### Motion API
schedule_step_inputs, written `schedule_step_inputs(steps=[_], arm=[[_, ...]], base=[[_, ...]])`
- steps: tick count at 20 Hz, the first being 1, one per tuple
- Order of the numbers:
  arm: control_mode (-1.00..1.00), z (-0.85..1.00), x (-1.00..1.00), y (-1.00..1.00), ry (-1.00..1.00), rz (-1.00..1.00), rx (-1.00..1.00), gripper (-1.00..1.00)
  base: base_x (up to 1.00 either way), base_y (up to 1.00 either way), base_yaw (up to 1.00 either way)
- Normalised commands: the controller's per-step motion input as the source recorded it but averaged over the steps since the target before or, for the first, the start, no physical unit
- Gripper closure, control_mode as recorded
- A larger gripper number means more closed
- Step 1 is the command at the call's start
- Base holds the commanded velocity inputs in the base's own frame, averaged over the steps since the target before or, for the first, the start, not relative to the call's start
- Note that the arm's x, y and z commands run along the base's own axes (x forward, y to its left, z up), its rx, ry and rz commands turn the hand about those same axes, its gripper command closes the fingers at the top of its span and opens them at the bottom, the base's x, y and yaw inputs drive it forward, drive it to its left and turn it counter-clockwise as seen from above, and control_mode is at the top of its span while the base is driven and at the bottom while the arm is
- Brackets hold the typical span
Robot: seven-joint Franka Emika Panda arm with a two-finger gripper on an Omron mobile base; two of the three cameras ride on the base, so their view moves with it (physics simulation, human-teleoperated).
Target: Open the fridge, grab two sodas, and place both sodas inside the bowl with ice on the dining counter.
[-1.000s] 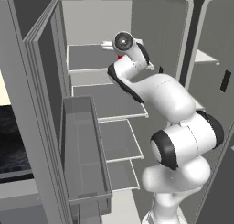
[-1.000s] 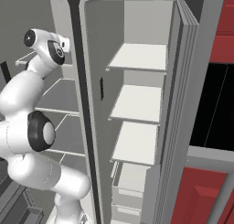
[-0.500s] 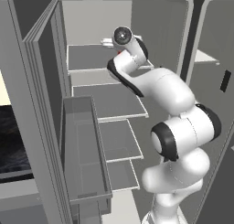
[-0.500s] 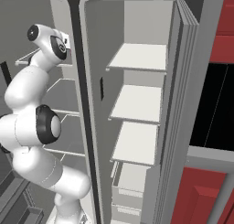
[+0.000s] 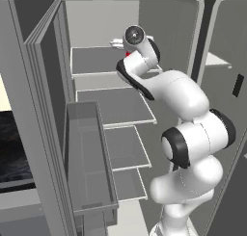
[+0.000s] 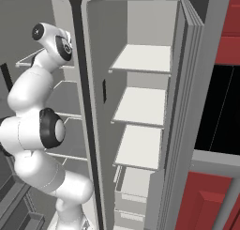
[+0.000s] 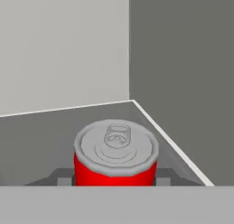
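The grey fridge [image 5: 116,105] stands with both doors open. My arm reaches up to its top left shelf [image 5: 94,61]. A bright red soda can [image 7: 115,161] stands upright there, near the back right corner of the shelf. My gripper [image 7: 114,178] straddles it, with one fingertip [image 7: 65,177] against each side, shut on the can. A sliver of the red can [image 5: 128,53] shows beside the hand [image 5: 120,43] in the left base view. The bottle, the bowl and the dining counter are out of view.
The left door [image 5: 48,110] swings out on my left with a deep bin [image 5: 89,158]. Pale shelves [image 6: 140,102] fill the fridge's right half. Dark red cabinets [image 6: 206,201] and a black panel [image 6: 220,107] lie to the right.
The arm has shifted only slightly, keeping the hand to the top left shelf. The base has not moved.
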Motion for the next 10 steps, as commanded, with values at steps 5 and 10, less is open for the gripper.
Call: schedule_step_inputs(steps=[5, 10], arm=[[-1.00, 0.00, -0.03, 0.00, 0.00, 0.00, 0.00, 1.00], [-1.00, -0.04, -0.25, 0.03, 0.00, 0.00, 0.00, 1.00]], base=[[0.00, 0.00, 0.00], [0.00, 0.00, 0.00]])
